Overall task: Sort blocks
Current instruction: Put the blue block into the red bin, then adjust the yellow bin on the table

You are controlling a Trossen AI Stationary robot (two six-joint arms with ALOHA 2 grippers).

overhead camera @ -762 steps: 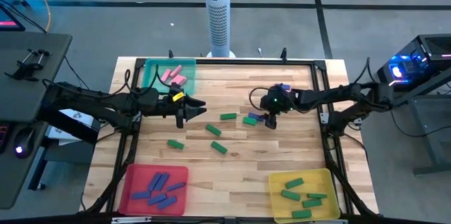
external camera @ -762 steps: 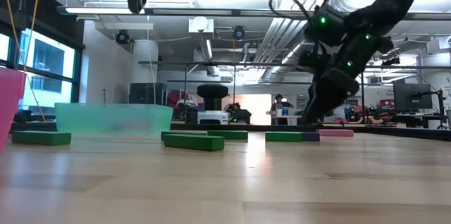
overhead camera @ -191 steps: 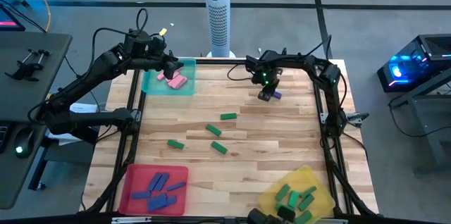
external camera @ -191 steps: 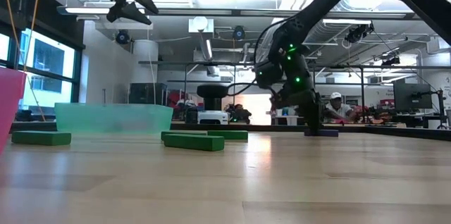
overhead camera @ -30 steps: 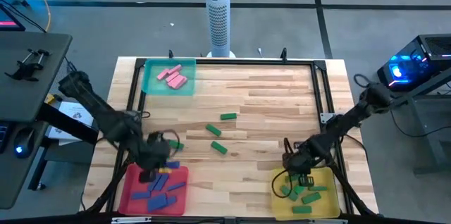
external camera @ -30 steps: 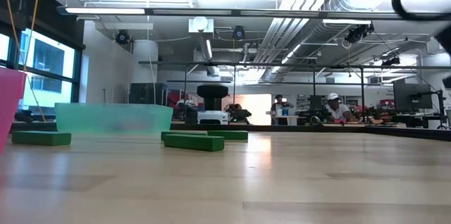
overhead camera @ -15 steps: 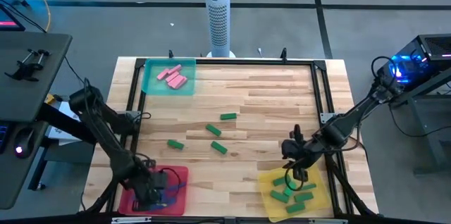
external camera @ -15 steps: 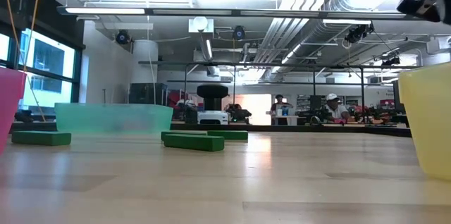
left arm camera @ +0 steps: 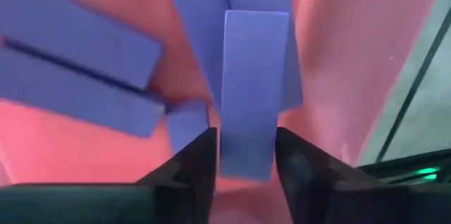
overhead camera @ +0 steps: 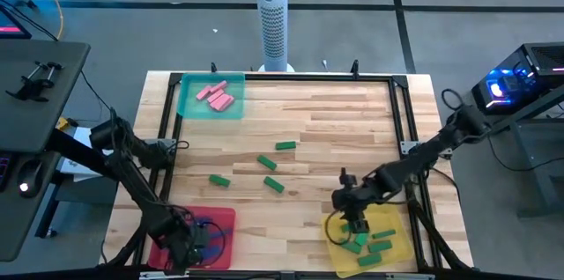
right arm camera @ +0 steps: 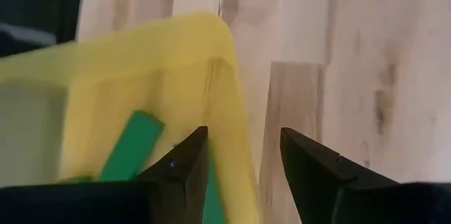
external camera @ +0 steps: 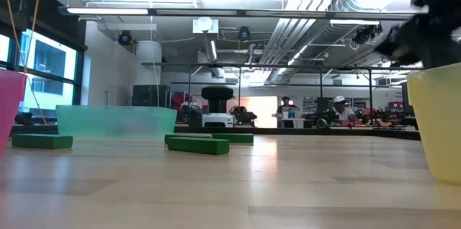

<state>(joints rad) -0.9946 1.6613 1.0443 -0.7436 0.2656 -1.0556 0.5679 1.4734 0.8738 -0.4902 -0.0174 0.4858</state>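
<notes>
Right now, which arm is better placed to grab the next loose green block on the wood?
Right. Its gripper is empty at the yellow tray's edge, nearer the green blocks; the left gripper has a blue block between its fingers.

A wooden table (overhead camera: 335,130) carries a teal tray (overhead camera: 187,104), red tray (overhead camera: 227,217), yellow tray (overhead camera: 392,219) and four loose green blocks (overhead camera: 285,146).
</notes>
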